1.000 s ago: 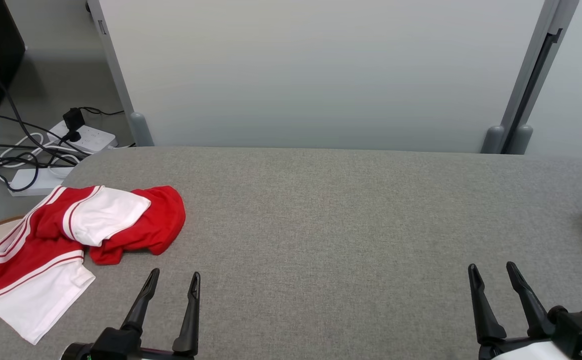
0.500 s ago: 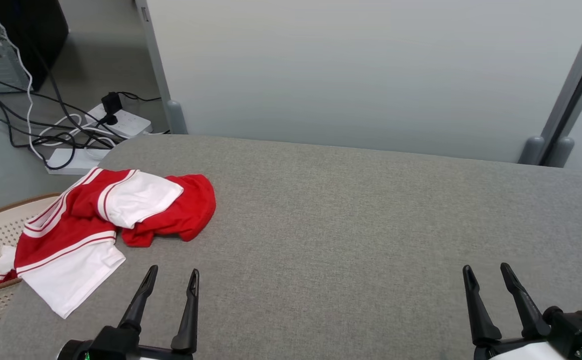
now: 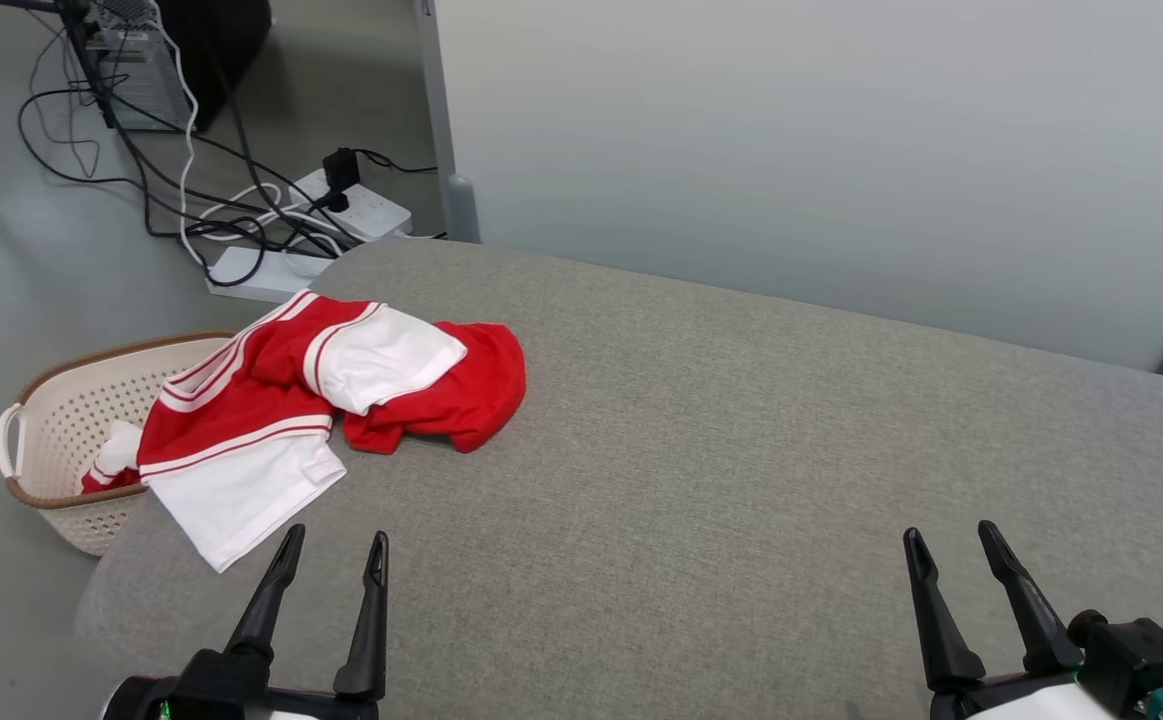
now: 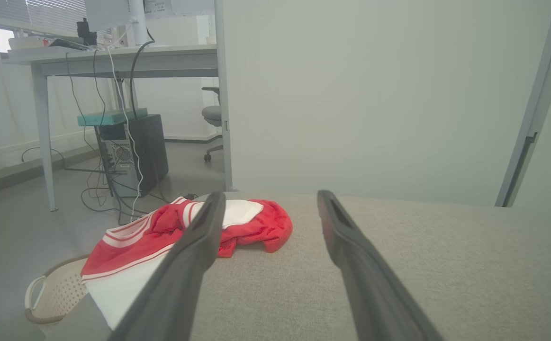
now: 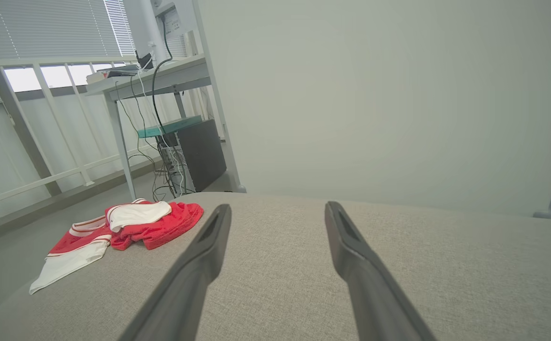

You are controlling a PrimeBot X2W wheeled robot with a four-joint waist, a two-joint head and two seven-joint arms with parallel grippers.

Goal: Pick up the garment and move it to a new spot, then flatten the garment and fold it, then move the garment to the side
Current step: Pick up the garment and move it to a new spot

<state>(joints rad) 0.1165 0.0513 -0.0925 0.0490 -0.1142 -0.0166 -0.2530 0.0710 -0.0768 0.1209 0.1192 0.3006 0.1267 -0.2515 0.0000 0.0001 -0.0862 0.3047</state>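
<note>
A red and white garment lies crumpled at the left end of the grey table, one white part lying near the table's edge. It also shows in the left wrist view as the garment and in the right wrist view as the garment. My left gripper hovers open just in front of the garment, nothing between its fingers. My right gripper stands open over bare table at the lower right, far from the garment.
A cream laundry basket with some red and white cloth stands on the floor left of the table. Power strips and cables lie on the floor behind. A pale partition wall runs along the table's far edge.
The camera has turned left: the garment sits further right in the picture, and more of the basket and floor came into view. Both grippers stay open but have moved a little.
</note>
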